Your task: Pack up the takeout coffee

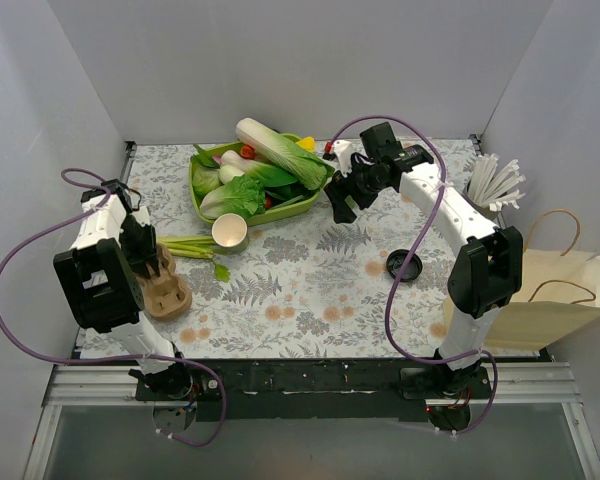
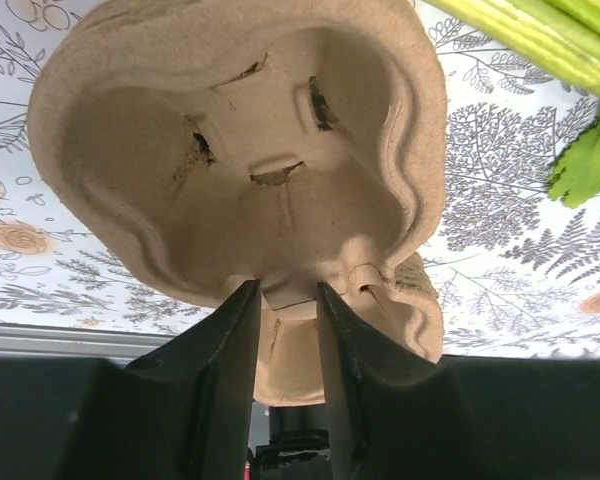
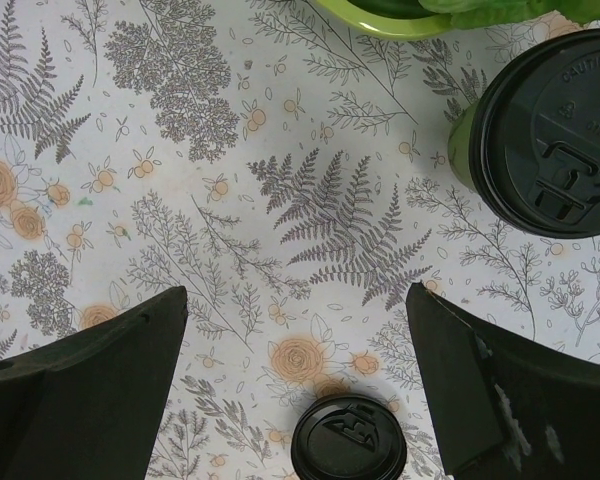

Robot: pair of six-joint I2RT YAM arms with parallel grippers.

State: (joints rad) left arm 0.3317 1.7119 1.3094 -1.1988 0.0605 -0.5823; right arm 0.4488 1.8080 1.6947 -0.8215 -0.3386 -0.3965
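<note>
The takeout coffee [image 3: 555,125], a green cup with a black lid on it, stands at the upper right of the right wrist view, beyond and to the right of my right gripper [image 3: 292,300]. That gripper is wide open over bare tablecloth. From above, the right gripper [image 1: 342,200] hovers beside the green tray and covers the coffee. A brown pulp cup carrier [image 2: 240,150] fills the left wrist view. My left gripper [image 2: 285,295] is closing on its central ridge, one finger on each side. In the top view the carrier [image 1: 167,290] lies at the table's left.
A loose black lid [image 3: 348,440] [image 1: 403,265] lies on the cloth. An open green cup [image 1: 230,233] stands near green stalks [image 1: 190,245]. A green tray [image 1: 325,185] holds vegetables. A cup of white straws [image 1: 495,185] and a paper bag [image 1: 540,295] are at the right.
</note>
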